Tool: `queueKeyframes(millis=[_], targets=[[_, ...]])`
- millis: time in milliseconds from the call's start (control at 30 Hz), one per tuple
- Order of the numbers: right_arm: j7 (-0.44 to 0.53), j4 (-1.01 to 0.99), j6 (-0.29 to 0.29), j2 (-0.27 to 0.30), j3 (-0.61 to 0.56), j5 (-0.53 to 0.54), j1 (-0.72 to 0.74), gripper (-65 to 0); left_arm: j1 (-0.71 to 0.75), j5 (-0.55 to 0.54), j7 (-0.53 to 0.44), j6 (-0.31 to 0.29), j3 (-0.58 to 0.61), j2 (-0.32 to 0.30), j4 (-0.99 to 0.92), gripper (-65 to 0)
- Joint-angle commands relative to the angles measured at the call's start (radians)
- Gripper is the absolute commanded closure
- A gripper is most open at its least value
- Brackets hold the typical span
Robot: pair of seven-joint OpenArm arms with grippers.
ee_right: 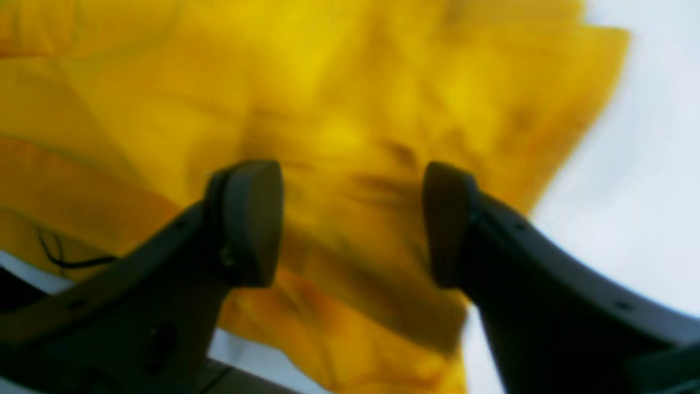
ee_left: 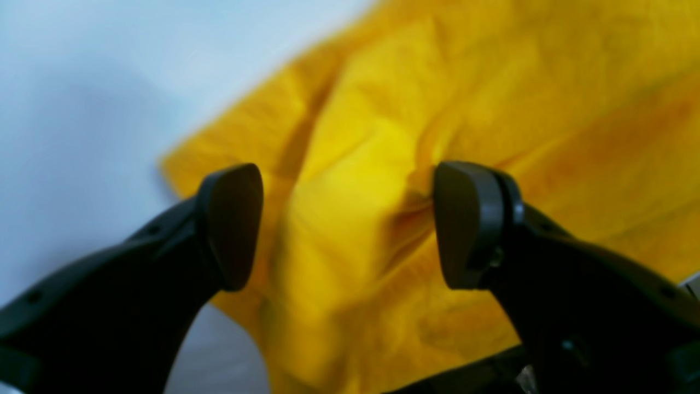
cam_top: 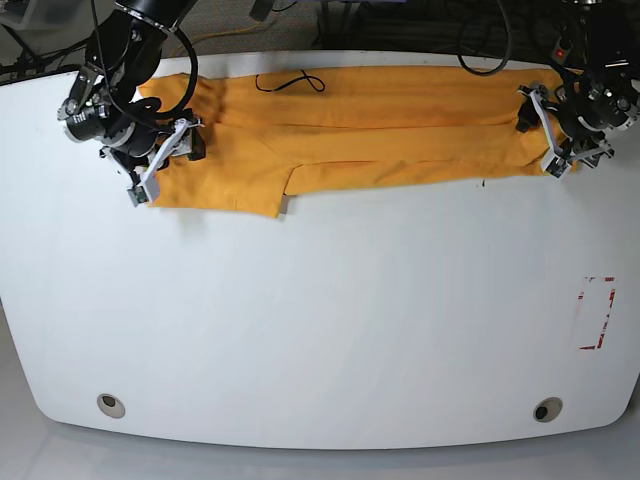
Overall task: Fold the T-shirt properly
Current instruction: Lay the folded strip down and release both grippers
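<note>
The orange-yellow cotton T-shirt (cam_top: 350,135) lies along the far edge of the broad white oval table (cam_top: 320,320), drawn out into a long narrow band that runs almost from one side to the other. It is folded lengthwise, with soft ridges running along it, and one lower flap hangs a little further toward the near side at the end on the base view's left. A thin black curl shows near the far edge of the cloth; I cannot make out from here what it is.

Over the shirt's end on the base view's right hangs the left gripper (cam_top: 550,135), its two dark fingers spread apart with wrinkled yellow fabric showing between them. From its wrist camera the left gripper (ee_left: 347,224) is clearly parted, the pads (ee_left: 232,224) empty, and the cloth sits below rather than pinched.

Over the opposite end the right gripper (cam_top: 165,160) is poised the same way, fingers wide. Its own view is blurred, but the right gripper (ee_right: 353,221) shows a plain gap over the crumpled cloth, nothing clasped.

Out on the table's near stretch sit two small round holes (cam_top: 111,405) close to the front edge, and a red-and-white marked rectangle (cam_top: 596,312) off toward the left arm's side.
</note>
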Motion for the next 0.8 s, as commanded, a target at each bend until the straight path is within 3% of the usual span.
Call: queueKeyframes(millis=[0, 133, 300, 500, 767], targets=[[0.045, -0.037, 0.006, 0.014, -0.009, 0.004, -0.006, -30.6, 0.007, 0.031, -0.004, 0.002, -0.013, -0.021, -0.019, -44.4], [0.117, -0.115, 0.006, 0.046, -0.016, -0.067, -0.012, -20.9, 0.018, 0.074, -0.007, 0.002, -0.004, -0.021, -0.066, -41.9], [0.250, -0.259, 0.006, 0.094, -0.059, -0.191, 0.016, -20.9, 0.018, 0.084, -0.007, 0.002, 0.028, -0.021, -0.083, -34.7], [0.425, -0.496, 0.006, 0.146, -0.073, -0.321, 0.123, -20.6, -0.056, 0.085, -0.007, 0.002, 0.114, -0.016, -0.085, -35.0], [0.540, -0.781, 0.006, 0.274, -0.076, -0.344, 0.335, -20.5, -0.183, 0.085, -0.004, 0.002, 0.180, -0.021, -0.078, -35.1]])
